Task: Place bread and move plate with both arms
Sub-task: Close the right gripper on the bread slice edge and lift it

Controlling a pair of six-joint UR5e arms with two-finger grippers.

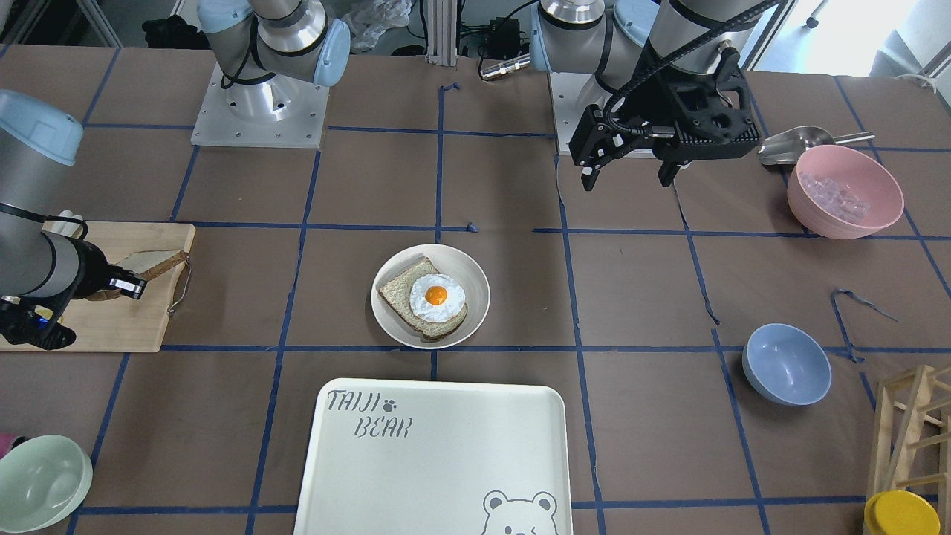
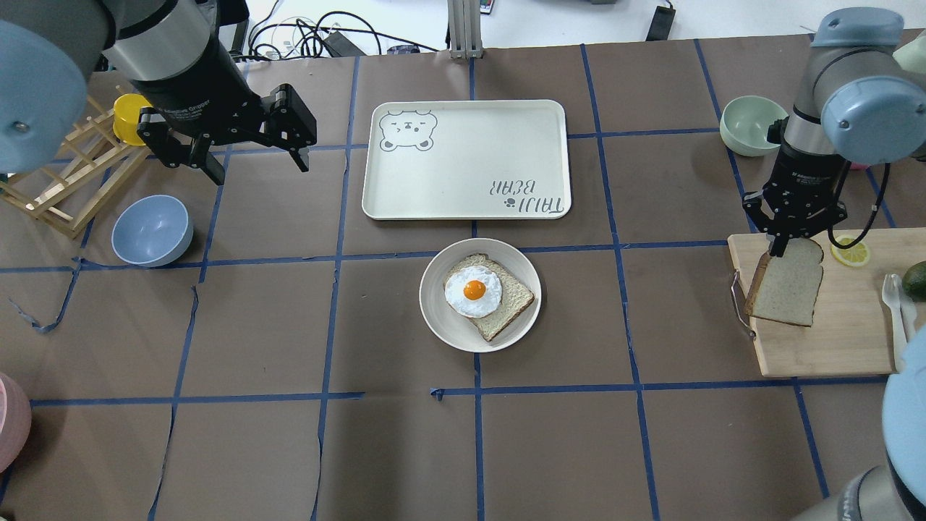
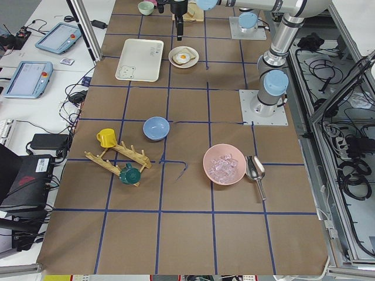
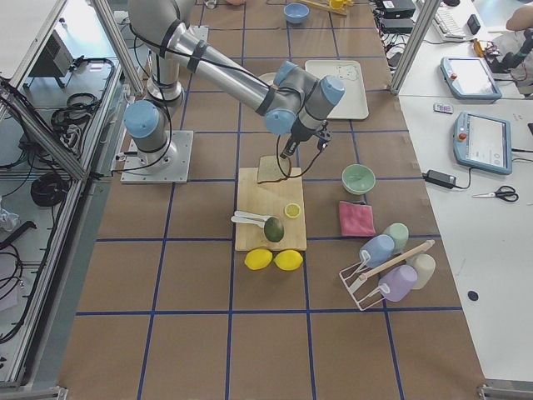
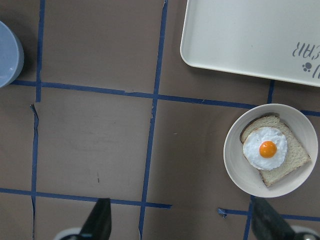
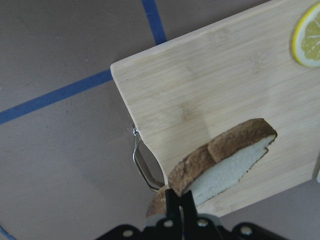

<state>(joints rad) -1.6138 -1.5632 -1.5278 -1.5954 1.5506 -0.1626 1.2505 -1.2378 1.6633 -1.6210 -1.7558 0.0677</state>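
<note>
Starting at left, the left pincer (image 2: pixel 260 168) hangs wide open w/ nothing in it, well apart from the plate (image 2: pixel 438 325), so I see little risk there. In the middle, the plate already carries an egg-topped slice (image 2: pixel 511 304). A second slice dropped off-centre could push the egg or land partly on the rim. At right is the main risk, imo: the right pincer (image 2: pixel 778 250) is closed narrow on only the crust edge of the bread (image 2: pixel 788 289), so the soft slice may tear or slip out during the carry across the bench. The bread hangs tilted below that pincer, over the near-centre end of the cutting board (image 2: pixel 832 347). I cannot tell if its low edge touches the board.
</note>
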